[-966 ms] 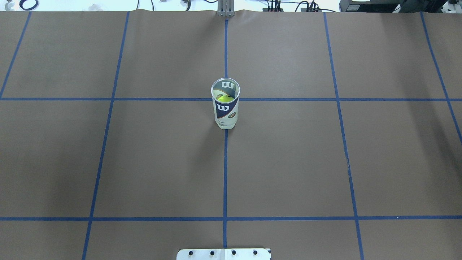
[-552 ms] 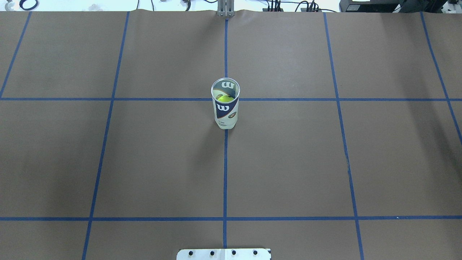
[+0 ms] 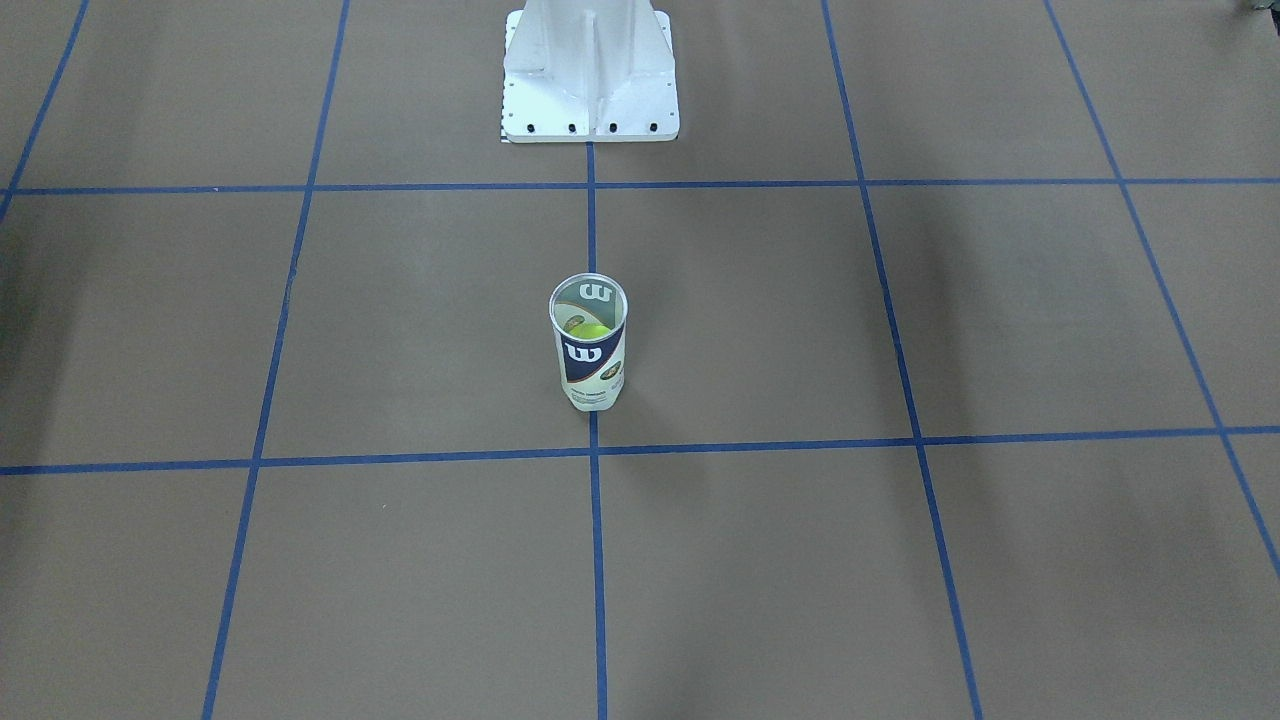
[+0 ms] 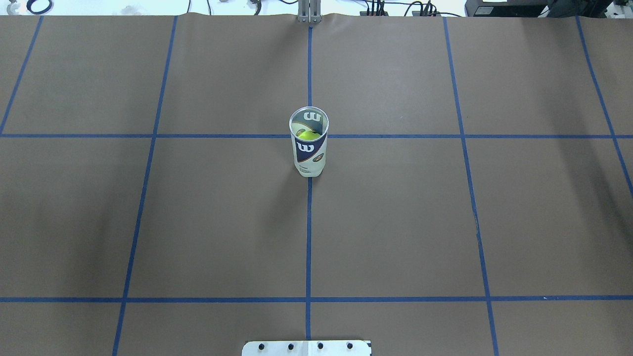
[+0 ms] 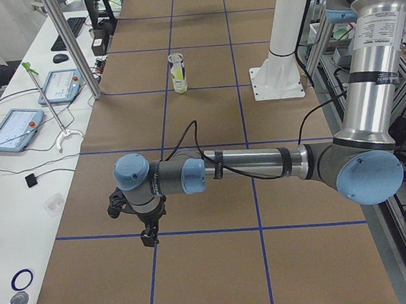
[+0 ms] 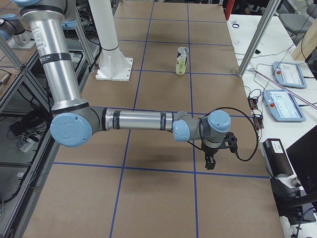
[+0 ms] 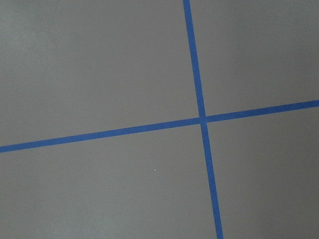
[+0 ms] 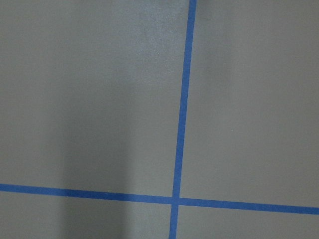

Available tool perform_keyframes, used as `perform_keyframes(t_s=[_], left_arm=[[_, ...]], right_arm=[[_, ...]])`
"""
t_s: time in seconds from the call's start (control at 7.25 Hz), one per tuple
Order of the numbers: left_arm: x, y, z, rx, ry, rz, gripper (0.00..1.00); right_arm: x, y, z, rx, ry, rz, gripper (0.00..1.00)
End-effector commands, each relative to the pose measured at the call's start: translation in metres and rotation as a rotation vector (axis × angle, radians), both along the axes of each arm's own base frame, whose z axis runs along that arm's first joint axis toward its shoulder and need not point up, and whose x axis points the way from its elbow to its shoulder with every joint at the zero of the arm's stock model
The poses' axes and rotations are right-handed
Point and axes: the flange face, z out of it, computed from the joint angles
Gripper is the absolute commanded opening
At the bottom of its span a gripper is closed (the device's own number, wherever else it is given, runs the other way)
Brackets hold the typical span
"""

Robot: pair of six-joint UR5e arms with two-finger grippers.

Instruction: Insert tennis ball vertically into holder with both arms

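Nearest the robot, the white bolted base (image 4: 306,347) sits at the table edge on the centre tape line. The left arm (image 5: 247,166) is stretched out low over the brown paper table (image 4: 395,222) towards the robot's left end. The left gripper (image 5: 149,237) points down above a crossing of blue tape lines (image 7: 202,119). It shows only in the side view, so its opening cannot be told. The right arm (image 6: 138,120) reaches out likewise towards the opposite end. The right gripper (image 6: 210,163) hangs downward near a tape crossing, and its opening cannot be told either. Both wrist views show only paper and tape. Both grippers are well apart from the holder (image 4: 308,148). Farther out, the holder stands at mid-table on the centre line, just on the robot's side of the far cross line. Its long axis is vertical, with the open mouth up and the closed end on the paper. It is upright in all four exterior views, and nothing touches it. A yellow-green tennis ball (image 4: 307,134) is visible through the mouth, low inside the holder. Beyond it, cables (image 4: 395,7) lie past the table's far edge.
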Motion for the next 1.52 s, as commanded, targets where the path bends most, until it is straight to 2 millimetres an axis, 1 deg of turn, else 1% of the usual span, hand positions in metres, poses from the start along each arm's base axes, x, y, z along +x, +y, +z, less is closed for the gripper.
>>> perform_keyframes(t_s=[0.0, 0.14, 0.55, 1.38], left_arm=[[0.000, -0.001, -0.002, 0.025, -0.001, 0.002, 1.00], [0.001, -0.001, -0.001, 0.024, -0.001, 0.002, 1.00], [0.000, 0.001, 0.003, 0.018, -0.003, 0.002, 1.00], [0.001, 0.002, 0.002, 0.019, -0.001, 0.002, 1.00]], right_arm=[[0.000, 0.002, 0.002, -0.018, 0.000, 0.021, 1.00], [0.000, 0.003, 0.007, -0.024, 0.000, 0.020, 1.00], [0.000, 0.006, 0.010, -0.030, 0.001, 0.021, 1.00], [0.000, 0.010, 0.013, -0.034, -0.001, 0.022, 1.00]])
